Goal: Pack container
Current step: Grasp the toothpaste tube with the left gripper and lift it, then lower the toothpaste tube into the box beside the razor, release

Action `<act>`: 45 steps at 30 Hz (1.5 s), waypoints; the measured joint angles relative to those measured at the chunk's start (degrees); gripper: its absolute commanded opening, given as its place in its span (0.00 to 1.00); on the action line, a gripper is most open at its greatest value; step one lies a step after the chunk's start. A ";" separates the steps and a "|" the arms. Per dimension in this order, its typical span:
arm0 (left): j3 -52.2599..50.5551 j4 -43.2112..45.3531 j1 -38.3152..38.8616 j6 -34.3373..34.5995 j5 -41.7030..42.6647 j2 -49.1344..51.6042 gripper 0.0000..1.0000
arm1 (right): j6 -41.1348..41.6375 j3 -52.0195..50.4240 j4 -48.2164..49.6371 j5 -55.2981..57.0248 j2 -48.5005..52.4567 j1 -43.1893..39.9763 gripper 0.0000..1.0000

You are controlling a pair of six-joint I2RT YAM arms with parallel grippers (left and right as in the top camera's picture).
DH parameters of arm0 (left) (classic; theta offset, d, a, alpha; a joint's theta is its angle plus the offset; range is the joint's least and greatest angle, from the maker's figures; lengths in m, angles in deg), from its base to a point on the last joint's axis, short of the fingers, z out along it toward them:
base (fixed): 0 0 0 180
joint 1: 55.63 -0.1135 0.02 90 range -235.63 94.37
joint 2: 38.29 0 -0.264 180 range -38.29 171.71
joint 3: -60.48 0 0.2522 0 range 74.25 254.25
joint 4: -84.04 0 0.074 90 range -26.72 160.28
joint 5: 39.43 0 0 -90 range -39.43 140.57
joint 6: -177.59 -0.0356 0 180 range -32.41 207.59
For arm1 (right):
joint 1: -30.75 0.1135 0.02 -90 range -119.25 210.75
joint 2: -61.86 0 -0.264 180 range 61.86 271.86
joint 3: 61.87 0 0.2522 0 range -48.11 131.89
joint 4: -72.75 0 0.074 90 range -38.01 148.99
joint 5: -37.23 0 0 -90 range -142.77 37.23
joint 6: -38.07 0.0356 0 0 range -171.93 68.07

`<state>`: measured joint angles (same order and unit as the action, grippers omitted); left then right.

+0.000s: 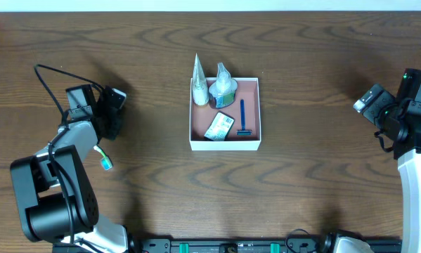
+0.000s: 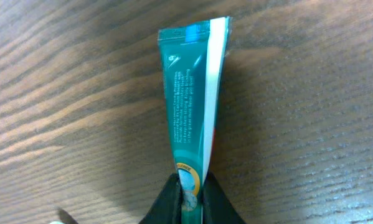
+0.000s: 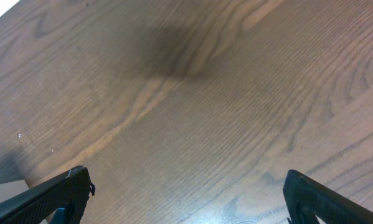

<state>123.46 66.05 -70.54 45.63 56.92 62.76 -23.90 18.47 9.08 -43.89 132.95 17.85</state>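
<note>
Now | left gripper (image 2: pixel 187 202) clamped on teal tube (image 2: pixel 189 93) over table (image 1: pixel 322 84) | right gripper (image 3: pixel 186 193) spread wide, empty | container (image 1: pixel 224 146) mid-table, well apart from both

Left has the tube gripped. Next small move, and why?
Probably carry the teal tube toward the container. The left gripper is shut on it, the tube is well outside the box on its left, and the razor is already inside.
</note>
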 measured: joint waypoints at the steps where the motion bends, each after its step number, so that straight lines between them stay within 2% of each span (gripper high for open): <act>1: 0.02 0.09 0.00 0.61 0.13 0.04 0.06 | 0.00 0.00 -0.02 0.00 0.00 0.00 0.99; 8: 0.02 0.55 -0.07 18.12 0.44 0.09 0.06 | 0.00 0.00 0.00 0.00 0.00 0.00 0.99; 12: 0.02 0.63 -0.09 34.53 2.25 0.09 0.06 | 0.00 0.00 0.00 0.00 0.00 0.00 0.99; 16: 0.00 0.70 -0.09 48.06 8.26 0.39 0.06 | 0.00 0.00 0.00 0.00 0.00 0.00 0.99; 18: -0.02 1.36 -0.09 51.54 13.05 0.87 0.06 | 0.00 0.00 0.00 0.00 0.00 0.00 0.99; 21: -0.04 1.70 -0.09 54.97 21.51 1.62 0.06 | 0.00 0.00 0.00 0.00 0.00 0.00 0.99; 27: 0.00 1.66 0.33 57.55 36.98 -0.17 0.06 | 0.00 0.00 0.00 0.00 0.00 0.00 0.99; 33: 0.61 2.01 4.68 58.51 45.29 -13.25 0.06 | 0.00 0.00 0.00 0.00 0.00 0.00 0.99; 38: 1.73 3.19 11.13 58.29 44.87 -25.77 0.06 | 0.00 0.00 0.00 0.00 0.00 0.00 0.99; 42: 1.75 1.57 18.49 57.11 37.68 -33.59 0.06 | 0.00 0.00 0.00 0.00 0.00 0.00 0.99; 45: 1.75 0.13 24.65 56.78 29.66 -35.52 0.06 | 0.00 0.00 0.00 0.00 0.00 0.00 0.99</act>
<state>125.21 66.19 -45.89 102.42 86.58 27.25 -23.90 18.47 9.08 -43.89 132.95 17.85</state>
